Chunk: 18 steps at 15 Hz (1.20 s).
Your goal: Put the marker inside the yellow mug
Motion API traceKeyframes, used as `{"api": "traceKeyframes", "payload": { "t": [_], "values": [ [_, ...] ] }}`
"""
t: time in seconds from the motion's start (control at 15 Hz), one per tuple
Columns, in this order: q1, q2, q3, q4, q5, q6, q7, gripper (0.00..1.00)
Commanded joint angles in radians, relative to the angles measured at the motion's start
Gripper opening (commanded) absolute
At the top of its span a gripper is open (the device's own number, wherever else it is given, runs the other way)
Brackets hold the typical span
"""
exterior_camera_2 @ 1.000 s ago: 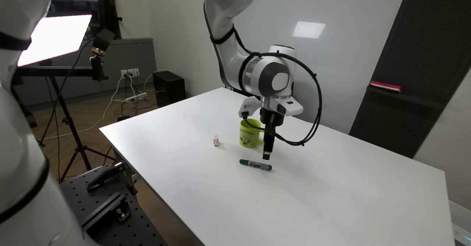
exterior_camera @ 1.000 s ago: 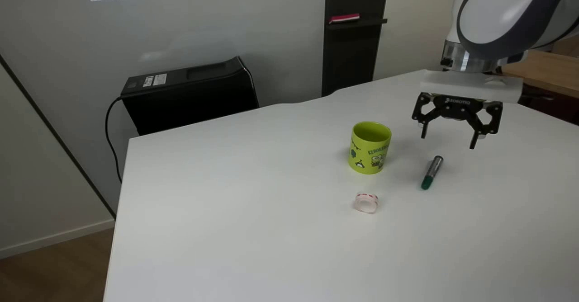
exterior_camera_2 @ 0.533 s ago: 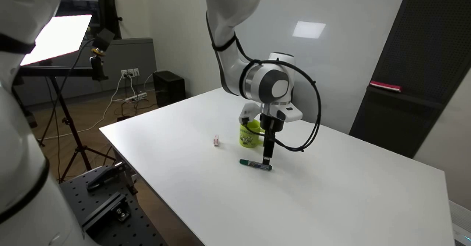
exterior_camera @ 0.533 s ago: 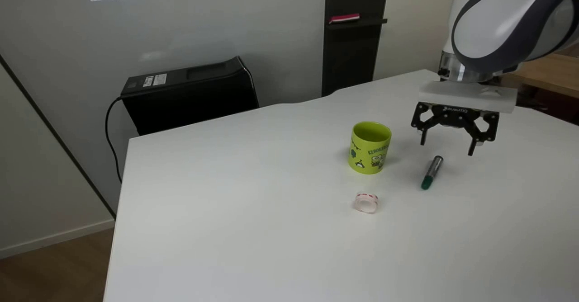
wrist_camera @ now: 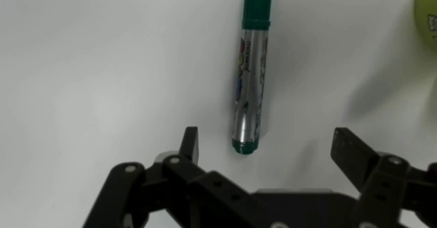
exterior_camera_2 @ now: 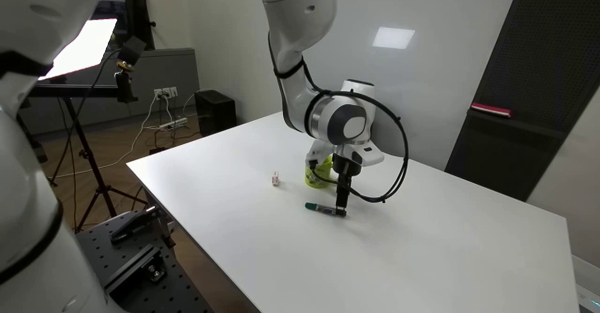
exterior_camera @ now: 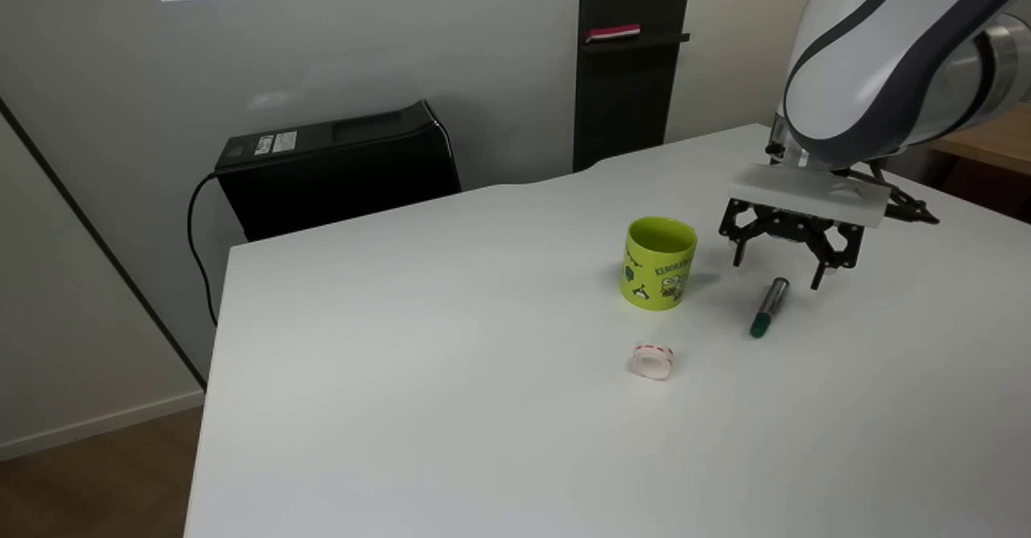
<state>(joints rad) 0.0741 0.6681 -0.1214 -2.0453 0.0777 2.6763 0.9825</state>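
The marker lies on the white table, with a green cap and a silver printed body. It also shows in an exterior view and in the wrist view. The yellow mug stands upright beside it, partly hidden behind the arm in an exterior view and cut off at the wrist view's right edge. My gripper is open and empty, above the marker's plain end. In the wrist view the gripper has that end between its fingers, nearer the left one, without touching.
A small whitish tape roll lies on the table near the mug; it also shows in an exterior view. A black box stands beyond the table's edge. The arm's cable loops out beside the wrist.
My gripper has moved down and over the marker's plain end, drifting a little toward the mug, with fingers still apart. The marker, mug and tape roll have not moved.
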Motion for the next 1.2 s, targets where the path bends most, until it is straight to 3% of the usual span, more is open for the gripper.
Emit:
{"api": "traceKeyframes", "payload": {
  "t": [0.0, 0.33, 0.4, 0.53, 1.13],
  "values": [
    [0.022, 0.053, -0.007, 0.051, 0.034, 0.007, 0.003, 1.00],
    [0.045, 0.093, -0.010, 0.079, 0.049, 0.006, 0.010, 1.00],
    [0.050, 0.101, -0.012, 0.084, 0.050, 0.008, 0.012, 0.75],
    [0.058, 0.110, -0.014, 0.092, 0.053, 0.015, 0.014, 0.68],
    [0.090, 0.115, -0.040, 0.119, 0.047, 0.003, 0.034, 0.05]
  ]
}}
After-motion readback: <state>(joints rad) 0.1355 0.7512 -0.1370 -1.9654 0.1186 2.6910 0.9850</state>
